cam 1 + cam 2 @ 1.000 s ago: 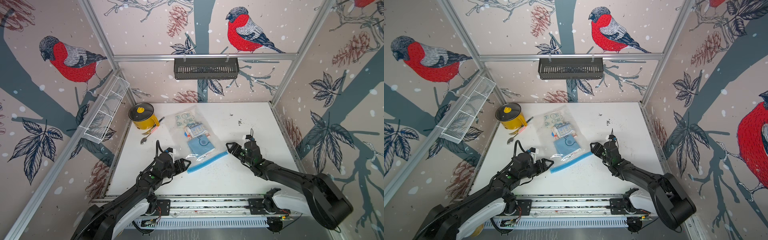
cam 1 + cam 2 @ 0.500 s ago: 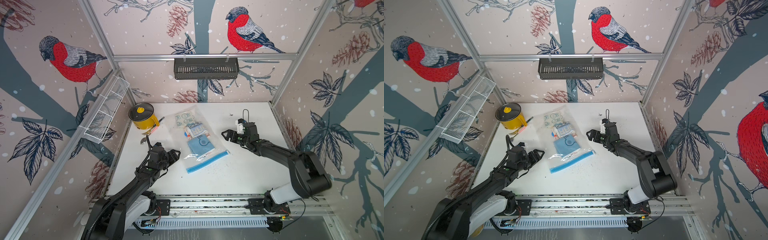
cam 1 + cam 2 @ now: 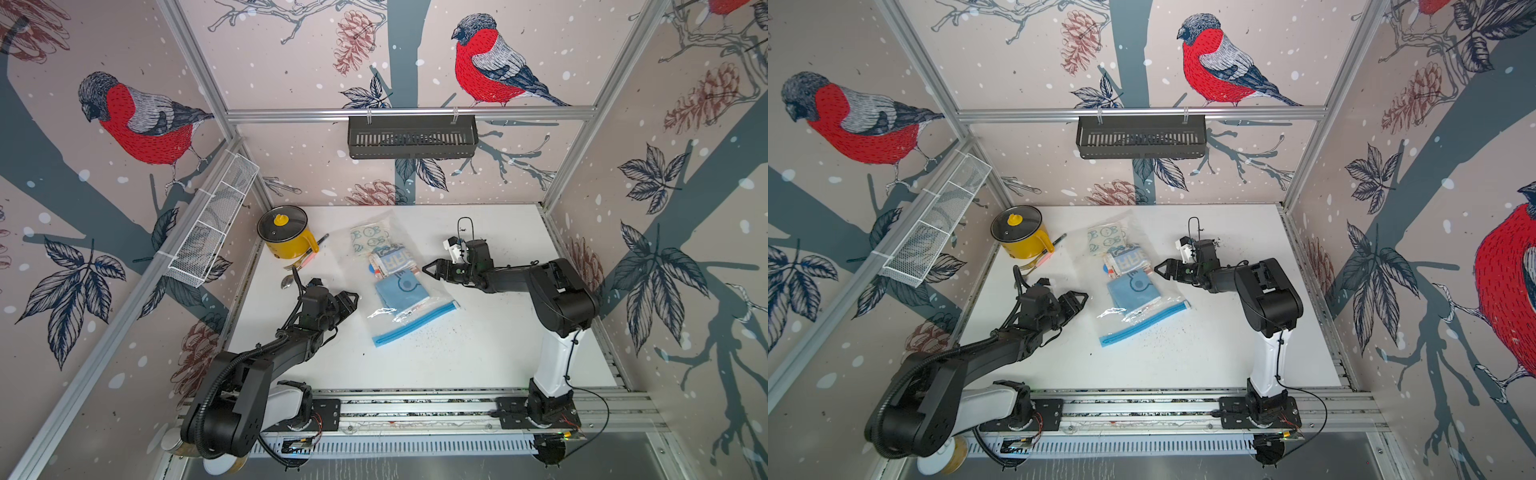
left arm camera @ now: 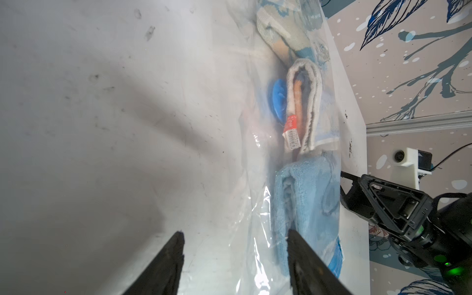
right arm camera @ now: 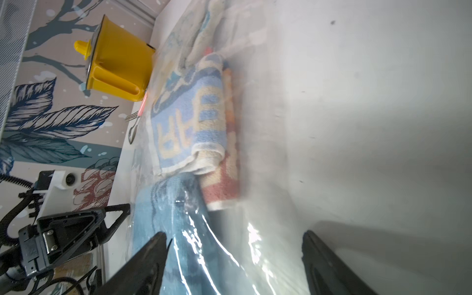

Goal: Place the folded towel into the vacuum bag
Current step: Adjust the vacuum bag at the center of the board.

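Left claw and right claw: both of mine spread apart and empty, flanking the bag, which lies flat mid-table. Towel: folded, blue, already inside the bag, just beyond its zip.

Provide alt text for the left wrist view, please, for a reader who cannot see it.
A clear plastic vacuum bag lies on the white table, holding a folded light-blue towel, a folded patterned towel by its round blue valve. The open left pincer faces it, the right pincer opposite.
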`<state>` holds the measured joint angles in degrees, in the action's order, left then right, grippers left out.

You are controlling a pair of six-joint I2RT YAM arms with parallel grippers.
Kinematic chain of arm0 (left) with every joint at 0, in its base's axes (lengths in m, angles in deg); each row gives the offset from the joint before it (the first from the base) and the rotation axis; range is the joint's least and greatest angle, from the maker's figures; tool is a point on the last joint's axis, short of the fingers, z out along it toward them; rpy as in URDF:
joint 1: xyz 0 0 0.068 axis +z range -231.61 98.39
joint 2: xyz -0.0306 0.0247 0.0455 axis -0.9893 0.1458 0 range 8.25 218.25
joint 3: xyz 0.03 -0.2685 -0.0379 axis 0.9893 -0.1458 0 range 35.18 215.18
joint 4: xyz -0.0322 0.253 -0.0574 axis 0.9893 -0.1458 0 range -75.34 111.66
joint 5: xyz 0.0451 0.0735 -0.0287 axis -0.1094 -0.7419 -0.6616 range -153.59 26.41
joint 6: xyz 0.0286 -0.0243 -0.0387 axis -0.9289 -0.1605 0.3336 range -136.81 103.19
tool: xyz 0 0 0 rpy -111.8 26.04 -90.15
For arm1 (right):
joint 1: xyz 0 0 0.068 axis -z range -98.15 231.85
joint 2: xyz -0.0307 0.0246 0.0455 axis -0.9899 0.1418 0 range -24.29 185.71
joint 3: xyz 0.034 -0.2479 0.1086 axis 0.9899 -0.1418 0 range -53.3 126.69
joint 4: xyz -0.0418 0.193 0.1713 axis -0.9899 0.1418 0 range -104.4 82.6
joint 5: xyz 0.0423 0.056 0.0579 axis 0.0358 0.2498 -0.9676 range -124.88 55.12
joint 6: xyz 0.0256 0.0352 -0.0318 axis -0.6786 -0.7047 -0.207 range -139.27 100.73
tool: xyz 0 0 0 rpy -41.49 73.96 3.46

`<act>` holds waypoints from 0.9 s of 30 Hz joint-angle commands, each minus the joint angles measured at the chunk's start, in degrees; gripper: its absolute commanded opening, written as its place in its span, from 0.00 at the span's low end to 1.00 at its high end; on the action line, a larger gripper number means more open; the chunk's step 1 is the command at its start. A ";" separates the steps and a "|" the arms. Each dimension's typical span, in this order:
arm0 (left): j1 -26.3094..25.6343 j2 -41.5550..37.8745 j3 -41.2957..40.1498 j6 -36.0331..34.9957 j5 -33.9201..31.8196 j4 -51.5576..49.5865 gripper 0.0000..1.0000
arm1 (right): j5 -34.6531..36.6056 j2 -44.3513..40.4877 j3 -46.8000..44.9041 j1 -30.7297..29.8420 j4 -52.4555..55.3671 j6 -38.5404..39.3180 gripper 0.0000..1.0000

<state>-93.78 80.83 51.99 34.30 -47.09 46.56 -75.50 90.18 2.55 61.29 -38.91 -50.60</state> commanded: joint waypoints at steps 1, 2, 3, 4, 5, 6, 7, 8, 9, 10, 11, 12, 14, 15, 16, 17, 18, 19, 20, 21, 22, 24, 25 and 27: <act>0.19 2.51 2.26 -0.22 2.57 4.96 0.58 | -2.78 2.25 1.11 -1.73 4.89 1.07 0.81; 0.17 3.48 2.82 -0.16 3.10 5.16 0.57 | -3.01 2.49 1.34 -2.28 4.91 1.22 0.80; 0.15 4.57 3.28 -0.07 3.45 5.58 0.54 | -3.30 2.63 1.49 -2.68 4.74 1.37 0.79; 0.24 5.59 3.71 0.12 3.63 6.08 0.52 | -3.44 2.78 1.54 -2.94 4.45 1.37 0.78; 0.13 6.40 3.87 0.21 3.74 6.45 0.51 | -3.62 2.72 1.45 -3.14 4.10 1.17 0.76; 0.20 7.27 4.24 0.38 3.68 6.59 0.48 | -3.82 2.47 1.21 -3.13 3.58 1.03 0.74; 0.17 8.00 4.57 0.48 3.62 6.75 0.46 | -3.96 2.08 0.95 -3.15 2.93 0.77 0.71; 0.15 8.55 4.75 0.55 3.70 6.91 0.44 | -3.91 1.74 0.71 -3.16 2.60 0.50 0.69; 0.15 9.04 4.94 0.61 3.71 6.97 0.43 | -3.85 1.15 0.41 -3.04 2.20 0.22 0.66; 0.13 9.54 5.17 0.57 3.57 6.91 0.43 | -3.85 0.59 0.03 -2.98 1.69 0.01 0.64; 0.21 9.76 5.37 0.65 3.53 6.85 0.43 | -3.77 -0.03 -0.28 -2.87 1.30 -0.21 0.60; 0.14 9.95 5.49 0.74 3.43 6.97 0.43 | -3.43 -0.66 -0.74 -2.79 0.81 -0.60 0.56; 0.13 10.13 5.67 0.92 3.62 7.06 0.43 | -2.54 -2.04 -1.67 -2.40 -0.05 -1.22 0.45; 0.14 10.13 5.92 1.01 3.69 6.98 0.42 | -2.05 -2.68 -2.22 -2.10 -0.46 -1.72 0.38; 0.17 9.98 6.13 0.93 3.89 6.92 0.42 | -1.72 -3.21 -2.76 -1.70 -1.04 -2.27 0.33; 0.17 9.75 6.51 0.63 4.01 6.52 0.42 | -1.51 -3.56 -3.23 -1.44 -1.47 -2.69 0.28; 0.14 9.41 7.02 0.37 4.03 5.85 0.42 | -1.16 -3.89 -3.71 -1.08 -1.80 -3.01 0.23; 0.10 8.82 7.43 0.03 4.02 5.18 0.42 | -0.61 -4.23 -4.25 -0.71 -2.13 -3.33 0.18; 0.12 8.11 7.78 -0.32 3.87 4.49 0.42 | -0.19 -4.51 -4.60 -0.52 -2.27 -3.58 0.15; -0.04 7.08 8.24 -0.76 3.40 3.27 0.42 | 0.57 -4.85 -5.02 -0.25 -2.23 -3.80 0.11; -0.03 5.95 8.70 -1.20 2.83 2.09 0.43 | 1.50 -5.28 -5.62 0.16 -2.30 -4.23 0.08; -0.14 3.49 9.72 -2.50 1.86 -0.63 0.45 | 3.44 -6.57 -7.17 1.13 -3.05 -5.38 0.03; -0.35 2.20 10.35 -3.28 1.24 -2.25 0.47 | 4.66 -7.51 -8.29 1.65 -3.70 -6.12 0.02; -0.52 -0.12 11.49 -4.56 0.28 -4.84 0.50 | 6.81 -9.56 -10.52 3.10 -4.57 -7.81 0.01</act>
<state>-94.13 82.77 62.18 32.42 -44.71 45.58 -73.57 82.40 -6.35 63.32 -40.29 -55.49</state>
